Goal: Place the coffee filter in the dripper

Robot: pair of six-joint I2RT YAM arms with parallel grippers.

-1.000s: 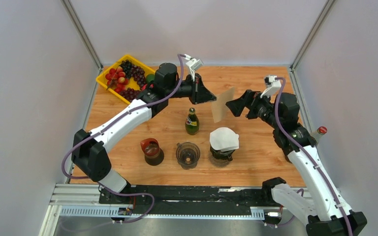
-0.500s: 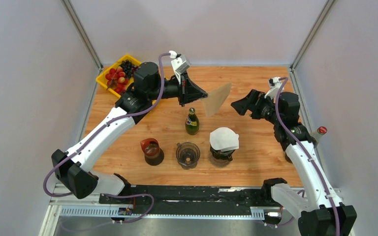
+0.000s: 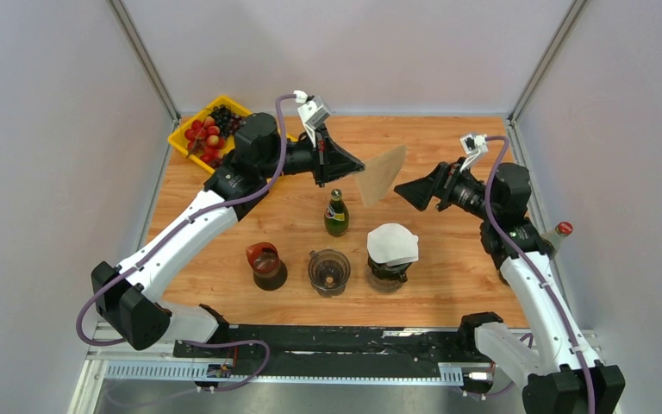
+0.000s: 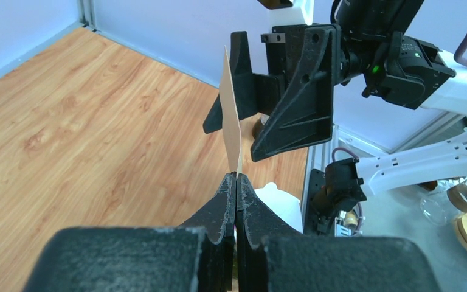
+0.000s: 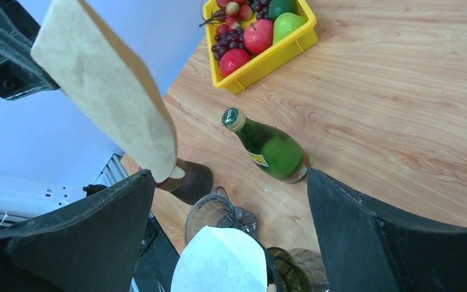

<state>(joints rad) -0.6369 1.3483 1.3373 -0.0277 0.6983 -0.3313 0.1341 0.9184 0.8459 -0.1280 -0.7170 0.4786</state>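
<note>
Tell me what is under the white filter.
A dark glass vessel sits beneath the white filter, and only its lower part shows. The filter covers the vessel's mouth, so whatever is inside cannot be seen.

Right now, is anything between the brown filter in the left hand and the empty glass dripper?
Yes. The green bottle stands upright on the table between the filter, held in the air by the left hand, and the dripper. The open right hand hovers beside the filter, off that path.
</note>
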